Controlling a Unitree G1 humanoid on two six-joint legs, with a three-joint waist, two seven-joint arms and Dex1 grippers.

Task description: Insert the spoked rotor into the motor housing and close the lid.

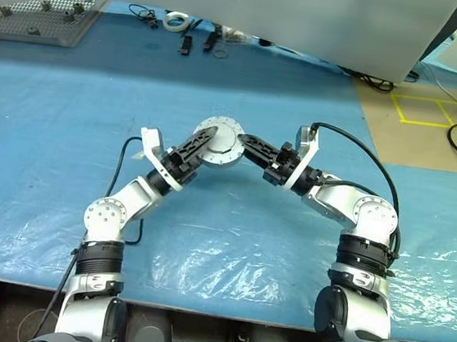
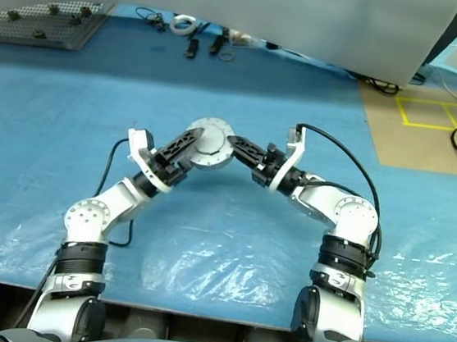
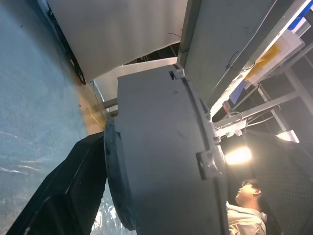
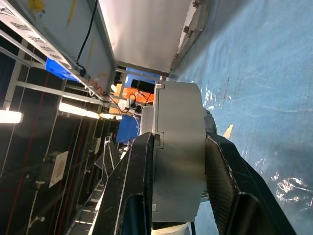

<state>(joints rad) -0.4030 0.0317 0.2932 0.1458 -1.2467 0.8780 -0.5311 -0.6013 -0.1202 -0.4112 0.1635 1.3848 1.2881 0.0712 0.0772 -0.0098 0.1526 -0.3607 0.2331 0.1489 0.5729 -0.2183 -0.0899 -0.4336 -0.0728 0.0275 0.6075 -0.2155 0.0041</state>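
Nearest, over the blue plastic sheet that covers the desk, the two arms meet in the middle of the scene around one round grey assembly. The motor housing, with the lid seated against it, is held up above the sheet, its flat, screw-dotted face turned toward the head camera. The right gripper comes in from the right, and its jaws are closed on the housing's edge, one black finger on each face in the right wrist view. The left gripper reaches in from the left; its jaws stand spread wide, with one finger reaching over the housing's face, and I cannot tell whether it touches.

Farther off, at the sheet's far edge, lie a roll of white tape and some small dark parts. A grey perforated board sits at the far left.
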